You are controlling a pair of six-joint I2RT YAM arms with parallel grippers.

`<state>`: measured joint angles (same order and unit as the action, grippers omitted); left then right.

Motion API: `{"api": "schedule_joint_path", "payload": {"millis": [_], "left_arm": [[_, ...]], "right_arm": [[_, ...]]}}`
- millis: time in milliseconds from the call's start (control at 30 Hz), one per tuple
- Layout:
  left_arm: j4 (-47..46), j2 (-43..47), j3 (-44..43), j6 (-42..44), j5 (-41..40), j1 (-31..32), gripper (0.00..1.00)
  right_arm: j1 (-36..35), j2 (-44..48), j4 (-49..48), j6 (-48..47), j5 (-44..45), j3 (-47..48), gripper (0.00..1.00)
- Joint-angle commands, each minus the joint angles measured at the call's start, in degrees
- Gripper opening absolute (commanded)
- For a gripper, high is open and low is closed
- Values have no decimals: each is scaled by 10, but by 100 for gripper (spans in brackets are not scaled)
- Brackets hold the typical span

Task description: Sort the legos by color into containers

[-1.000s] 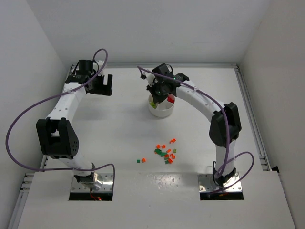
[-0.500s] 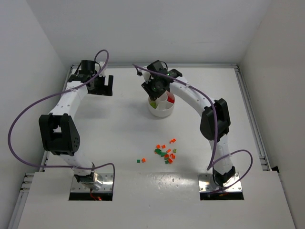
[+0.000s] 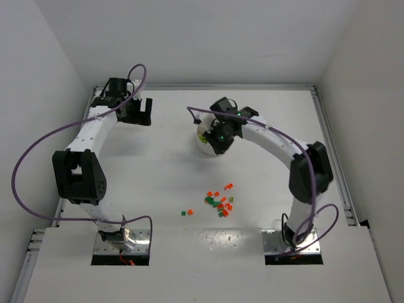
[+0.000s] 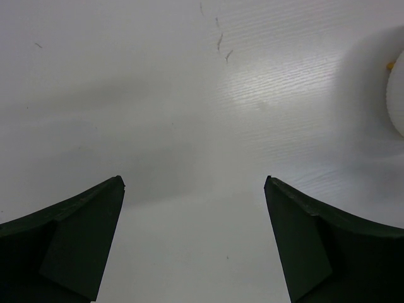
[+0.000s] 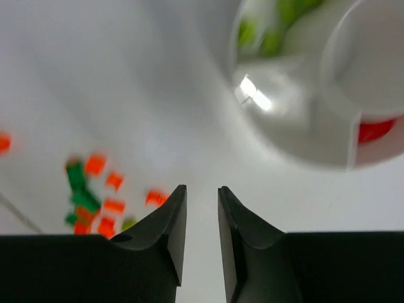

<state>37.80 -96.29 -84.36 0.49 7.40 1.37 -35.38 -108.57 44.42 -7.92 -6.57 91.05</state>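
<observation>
Plainly empty, the right gripper [image 5: 202, 191] hangs with its jaws only a narrow slit apart, close by the white dish [image 5: 297, 148], where green bricks [image 5: 278, 16] and a red brick [image 5: 377, 130] lie in separate compartments. Nearer, well apart from the dish, lies the loose pile of legos [image 5: 95, 196]. They look light, hard and slick, apt to skitter away. Pinching a single one across its flat sides from above seems best. The left gripper [image 4: 194, 184] gapes wide over the table [image 4: 189, 95] at far left.

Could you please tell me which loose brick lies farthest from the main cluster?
The small green brick at the scatter's left end in the top view; one orange brick sits beside it, toward the cluster.
</observation>
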Motion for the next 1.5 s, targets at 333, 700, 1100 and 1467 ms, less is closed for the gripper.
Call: {"api": "schedule_joint_path", "payload": {"millis": [333,700,1100,1467], "left_arm": [[-10,11,-3,18,23,17,100],[-10,29,8,12,2,22,100],[-10,29,13,7,-4,22,100],[-10,29,13,12,-4,22,100]], "right_arm": [[-12,152,152,-238,-131,-266,43],[-43,74,117,-185,-154,-264,44],[-87,42,24,-93,-86,-290,36],[-110,19,-7,-76,-41,-313,39]]}}
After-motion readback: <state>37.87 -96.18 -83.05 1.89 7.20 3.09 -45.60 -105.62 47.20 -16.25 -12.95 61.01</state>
